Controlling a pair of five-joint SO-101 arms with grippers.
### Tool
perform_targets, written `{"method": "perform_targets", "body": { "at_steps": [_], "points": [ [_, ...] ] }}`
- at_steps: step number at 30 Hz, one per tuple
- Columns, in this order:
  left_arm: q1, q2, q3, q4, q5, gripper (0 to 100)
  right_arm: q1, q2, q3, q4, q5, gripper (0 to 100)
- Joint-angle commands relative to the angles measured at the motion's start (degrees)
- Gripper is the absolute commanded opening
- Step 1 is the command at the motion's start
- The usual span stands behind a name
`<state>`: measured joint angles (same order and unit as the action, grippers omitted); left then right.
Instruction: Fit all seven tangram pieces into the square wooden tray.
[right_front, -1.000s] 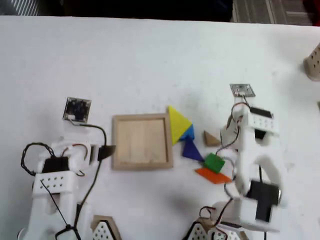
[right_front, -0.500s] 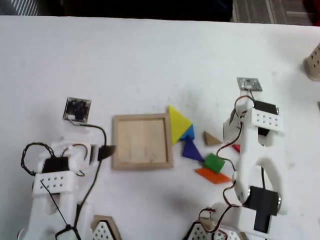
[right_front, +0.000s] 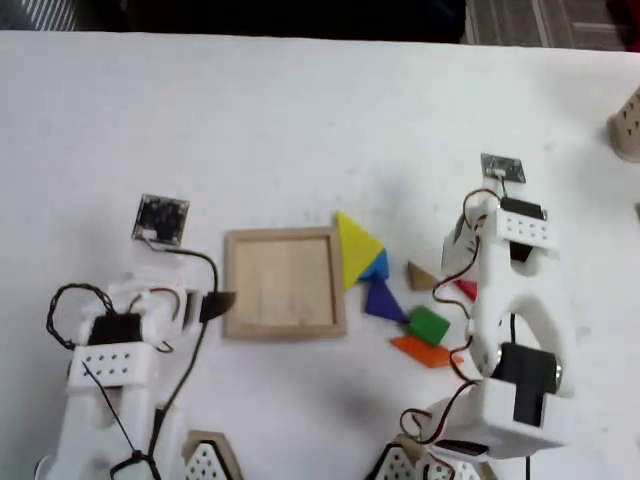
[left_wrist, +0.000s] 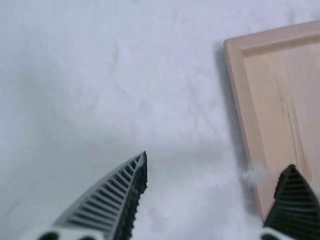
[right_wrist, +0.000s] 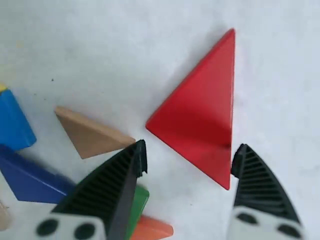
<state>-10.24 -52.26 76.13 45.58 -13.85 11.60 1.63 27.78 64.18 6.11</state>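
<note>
The right pincer (right_wrist: 192, 146), fingers apart, flanks a sharp corner of the red triangle (right_wrist: 200, 115), which lies flat on the table (right_front: 300, 120). Its right-angle corner points at the tan triangle (right_wrist: 92, 135) just beside it. The left pincer (left_wrist: 217, 161), also apart, hangs at the wooden tray (left_wrist: 235, 85)'s outer edge.

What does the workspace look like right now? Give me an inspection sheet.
Surface: white table.
Job's things: tray empty; yellow, blue, navy, tan, red, green and orange pieces lie to its right.
Clutter: perforated wooden block at right edge.
Pincers: left pincer open by tray's left rim; right pincer open above red piece.
Cables: black cable along left arm; red wires on right arm.
Surroundings: dark space beyond far edge.
</note>
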Motion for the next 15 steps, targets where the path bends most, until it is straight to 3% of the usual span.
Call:
{"method": "perform_targets", "body": {
  "at_steps": [1,7,15],
  "points": [
    [0.7,-0.3,-0.7,-0.2,-0.1,39,-0.3,1.1,-3.3,-0.4,1.5,27.6],
    [0.7,-0.3,-0.7,-0.2,-0.1,39,-4.0,7.2,-7.0,0.0,-2.6,33.7],
    [0.7,-0.3,-0.7,-0.2,-0.2,39,-4.2,8.8,-9.2,0.3,-0.3,34.4]
  ]
}}
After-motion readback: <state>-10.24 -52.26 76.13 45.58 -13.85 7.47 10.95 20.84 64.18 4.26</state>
